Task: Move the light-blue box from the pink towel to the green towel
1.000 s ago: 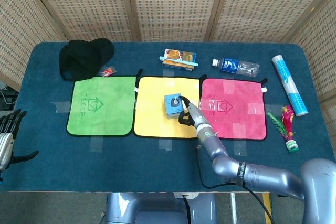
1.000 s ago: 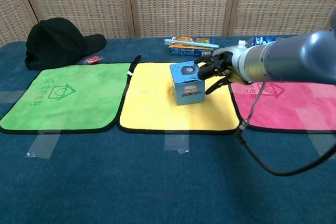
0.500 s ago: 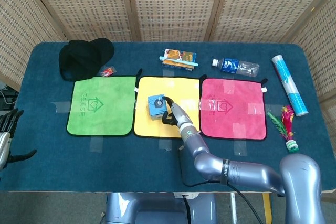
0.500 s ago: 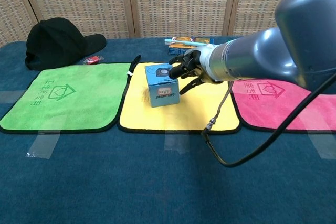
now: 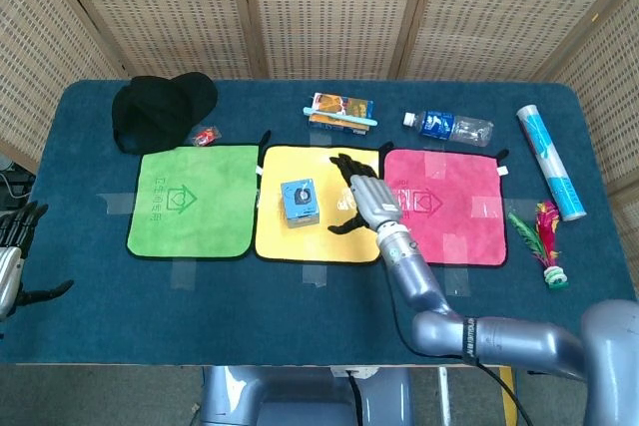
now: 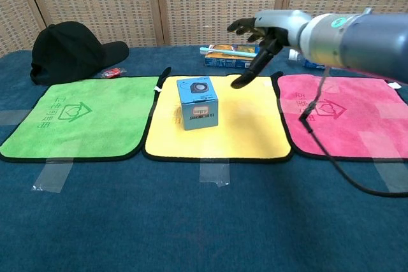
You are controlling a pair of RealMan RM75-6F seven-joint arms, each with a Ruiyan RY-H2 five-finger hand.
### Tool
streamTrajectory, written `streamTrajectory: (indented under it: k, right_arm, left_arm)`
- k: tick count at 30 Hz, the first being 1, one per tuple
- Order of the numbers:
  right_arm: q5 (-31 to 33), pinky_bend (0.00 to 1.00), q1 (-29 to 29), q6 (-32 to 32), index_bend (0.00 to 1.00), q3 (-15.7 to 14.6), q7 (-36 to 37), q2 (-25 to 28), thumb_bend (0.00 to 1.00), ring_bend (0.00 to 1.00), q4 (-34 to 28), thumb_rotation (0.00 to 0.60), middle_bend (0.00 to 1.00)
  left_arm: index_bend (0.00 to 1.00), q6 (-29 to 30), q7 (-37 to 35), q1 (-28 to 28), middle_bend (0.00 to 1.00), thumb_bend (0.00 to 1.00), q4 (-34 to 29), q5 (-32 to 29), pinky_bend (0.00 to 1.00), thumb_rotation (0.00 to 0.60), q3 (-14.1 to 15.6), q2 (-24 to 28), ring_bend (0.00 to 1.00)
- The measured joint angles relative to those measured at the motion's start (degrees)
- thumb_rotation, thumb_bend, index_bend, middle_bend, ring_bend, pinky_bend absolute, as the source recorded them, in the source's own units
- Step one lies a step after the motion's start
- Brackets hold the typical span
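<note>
The light-blue box [image 5: 300, 202] [image 6: 197, 102] stands upright on the left half of the yellow towel [image 5: 344, 238] [image 6: 248, 135]. My right hand [image 5: 361, 194] [image 6: 262, 33] hovers above and to the right of the box, fingers spread, holding nothing. The green towel [image 5: 192, 199] [image 6: 76, 122] lies bare to the box's left. The pink towel [image 5: 444, 207] [image 6: 347, 119] lies bare on the right. My left hand [image 5: 14, 256] hangs off the table's left edge, fingers apart and empty.
A black cap [image 5: 160, 107] [image 6: 67, 49] and a small red item [image 5: 205, 135] [image 6: 112, 72] lie behind the green towel. An orange-blue carton with a toothbrush [image 5: 339, 110] [image 6: 226, 55], a water bottle [image 5: 449, 128], a tube [image 5: 549, 160] and a feather shuttlecock [image 5: 544, 241] lie further back and right.
My right hand let go of the box on the yellow towel, then rose and drew back to the right with fingers spread. The box stays where it was set.
</note>
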Motion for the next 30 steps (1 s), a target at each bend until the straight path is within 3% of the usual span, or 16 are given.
streamTrajectory:
  k: [6,10,15,20,27,30]
  right_arm:
    - [-23.0,0.00,-6.9,5.2,0.00,-8.9,1.2,7.5,0.00,0.00,0.8,0.600,0.00]
    - [-38.5,0.00,-13.6,12.2,0.00,-15.7,5.0,11.8,0.00,0.00,6.1,0.600,0.00]
    - [-47.3,0.00,-22.8,20.7,0.00,-22.0,9.5,16.6,0.00,0.00,12.2,0.600,0.00]
    - [-47.5,0.00,-29.5,26.5,0.00,-23.3,9.7,19.0,0.00,0.00,10.8,0.600,0.00]
    - [-46.9,0.00,-35.8,31.8,0.00,-23.8,9.8,20.2,0.00,0.00,6.2,0.600,0.00]
    - [-46.7,0.00,-38.4,33.6,0.00,-23.2,10.4,20.6,0.00,0.00,4.6,0.600,0.00]
  left_arm:
    - [0.00,-0.7,1.8,-2.0,0.00,0.00,-0.1,0.9,0.00,0.600,-1.1,-0.6,0.00]
    - [0.00,-2.3,4.1,-4.2,0.00,0.00,-1.0,-0.2,0.00,0.600,-2.6,-0.9,0.00]
    - [0.00,-5.6,7.2,-8.0,0.00,0.02,-2.4,-1.4,0.00,0.600,-4.7,-0.9,0.00]
    - [0.00,-9.8,8.9,-12.6,0.00,0.23,-3.5,-1.3,0.00,0.600,-6.3,-1.2,0.00]
    - [0.00,-20.2,12.5,-22.7,0.00,0.90,-2.7,0.1,0.00,0.600,-8.6,-3.8,0.00]
    - [0.01,-27.1,12.8,-28.8,0.00,1.00,-0.9,-0.2,0.00,0.600,-9.8,-6.2,0.00]
